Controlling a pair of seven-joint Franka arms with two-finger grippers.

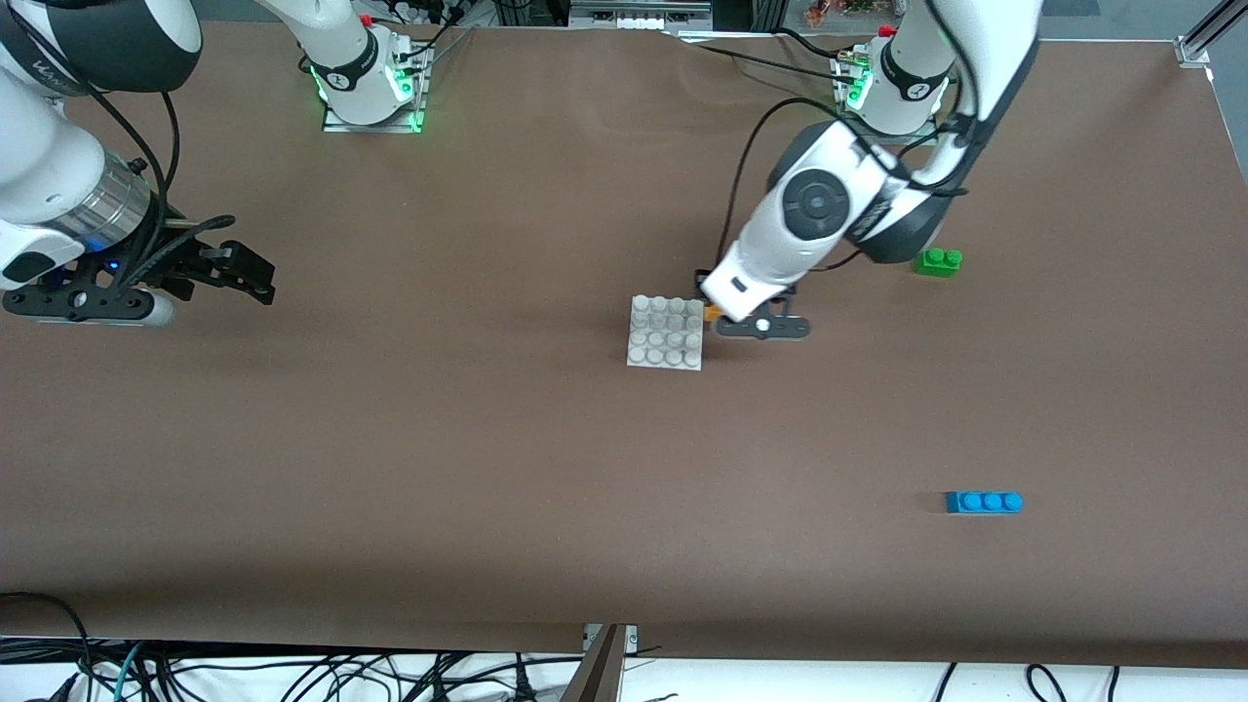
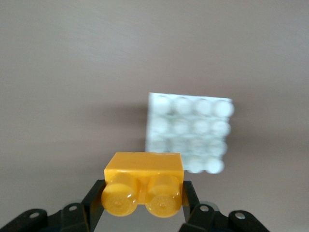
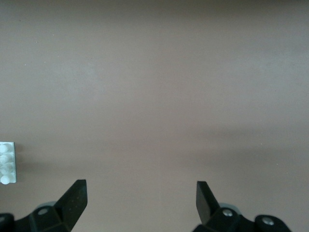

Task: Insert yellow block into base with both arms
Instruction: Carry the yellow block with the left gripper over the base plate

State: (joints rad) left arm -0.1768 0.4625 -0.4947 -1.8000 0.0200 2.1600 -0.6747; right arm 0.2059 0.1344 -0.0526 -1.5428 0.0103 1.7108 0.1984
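Left pincer [image 1: 715,314] clamped low mid-table; right pincer [image 1: 255,276] waits, fingers spread.

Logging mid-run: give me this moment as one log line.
left gripper: shut on yellow block, beside base | right gripper: open, waiting | block not inserted

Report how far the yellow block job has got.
Done: the left gripper is shut on the yellow block, up beside the base. In hand: carrying it over the studs. Left: seating it; no block sits on the base. The right gripper waits open toward its end of the table.
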